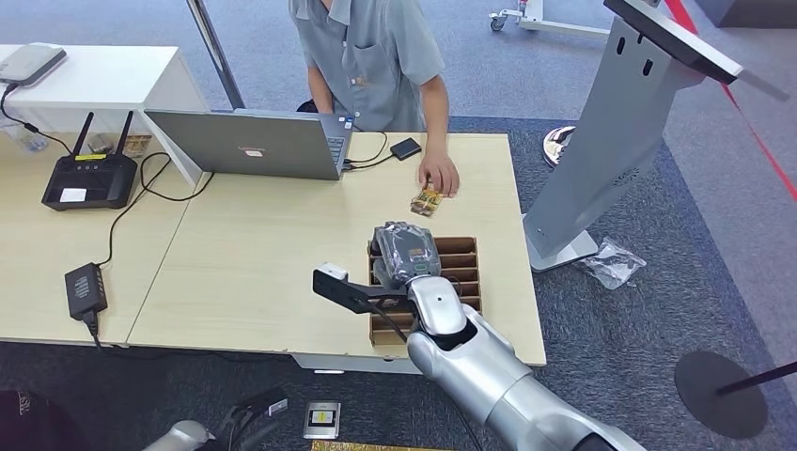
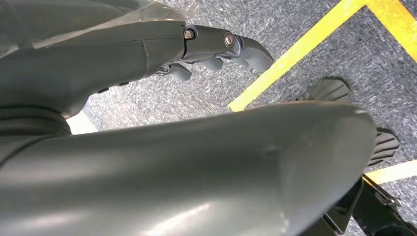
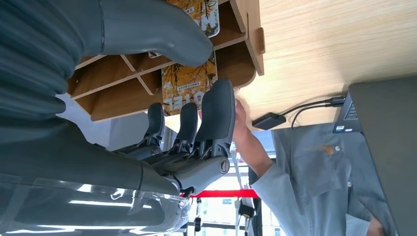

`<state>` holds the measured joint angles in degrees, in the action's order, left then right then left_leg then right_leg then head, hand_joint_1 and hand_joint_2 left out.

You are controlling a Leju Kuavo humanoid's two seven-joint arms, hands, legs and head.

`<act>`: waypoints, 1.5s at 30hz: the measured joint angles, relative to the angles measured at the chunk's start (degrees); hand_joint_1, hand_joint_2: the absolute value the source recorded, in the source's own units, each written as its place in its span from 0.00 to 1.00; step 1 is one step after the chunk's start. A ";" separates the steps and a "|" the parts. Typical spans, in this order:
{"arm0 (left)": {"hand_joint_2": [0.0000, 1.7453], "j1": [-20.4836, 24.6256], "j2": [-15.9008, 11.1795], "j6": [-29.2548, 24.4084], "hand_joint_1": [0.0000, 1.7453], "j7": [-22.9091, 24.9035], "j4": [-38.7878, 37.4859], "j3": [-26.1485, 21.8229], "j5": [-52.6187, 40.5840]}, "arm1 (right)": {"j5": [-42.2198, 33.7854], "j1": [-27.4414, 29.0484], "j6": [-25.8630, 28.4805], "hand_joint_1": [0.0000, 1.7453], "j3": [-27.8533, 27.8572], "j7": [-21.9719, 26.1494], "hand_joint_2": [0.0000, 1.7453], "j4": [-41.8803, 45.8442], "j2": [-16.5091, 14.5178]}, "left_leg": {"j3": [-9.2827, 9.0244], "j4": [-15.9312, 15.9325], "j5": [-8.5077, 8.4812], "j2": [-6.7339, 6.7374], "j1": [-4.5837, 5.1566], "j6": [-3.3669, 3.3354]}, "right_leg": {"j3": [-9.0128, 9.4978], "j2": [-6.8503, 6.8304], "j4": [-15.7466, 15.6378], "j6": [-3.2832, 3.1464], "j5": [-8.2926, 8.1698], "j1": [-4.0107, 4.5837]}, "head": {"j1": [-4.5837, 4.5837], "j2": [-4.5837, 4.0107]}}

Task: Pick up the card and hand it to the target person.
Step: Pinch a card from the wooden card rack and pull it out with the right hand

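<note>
Your right hand [image 3: 196, 123] is open above the yellow printed card [image 3: 189, 83] in the brown slotted wooden box [image 1: 461, 268] at lower centre, ready to grip; left hand [image 2: 216, 46] hangs curled, empty.

The desk [image 1: 263, 272] was pale, straight-grained wood, and the slotted box [image 1: 461, 268] on it was brown wood, holding a card [image 3: 189, 81] printed with golden-yellow foliage and white numerals. The right hand [image 1: 406, 252] was dark grey on a silver arm [image 1: 489, 376], its fingers [image 3: 216, 113] charcoal. The person [image 1: 376, 56] wore a grey-blue shirt, the laptop [image 1: 249, 143] was silver-grey, the router [image 1: 89, 178] black, and the floor [image 1: 620, 329] speckled dark grey carpet with a yellow line [image 2: 305, 54].
</note>
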<state>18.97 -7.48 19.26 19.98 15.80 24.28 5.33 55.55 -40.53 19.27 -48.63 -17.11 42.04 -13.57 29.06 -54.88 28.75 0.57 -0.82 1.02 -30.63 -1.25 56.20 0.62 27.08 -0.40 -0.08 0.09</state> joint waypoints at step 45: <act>0.00 -1.17 -0.36 -0.46 0.00 -0.52 -0.57 0.00 1.30 | -0.86 0.49 -1.61 0.55 -0.02 1.00 1.00 -2.42 -1.14 | 0.02 0.00 0.00 0.00 0.00 0.00 | 0.00 0.00 0.00 0.00 0.00 0.00 | 0.00 0.00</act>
<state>17.80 -7.84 18.80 19.45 15.23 24.28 6.63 54.70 -40.04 17.67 -48.65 -16.11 39.62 -14.71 29.08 -54.87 28.75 0.57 -0.82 1.02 -30.63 -1.25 56.20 0.62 27.09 -0.40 -0.08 0.09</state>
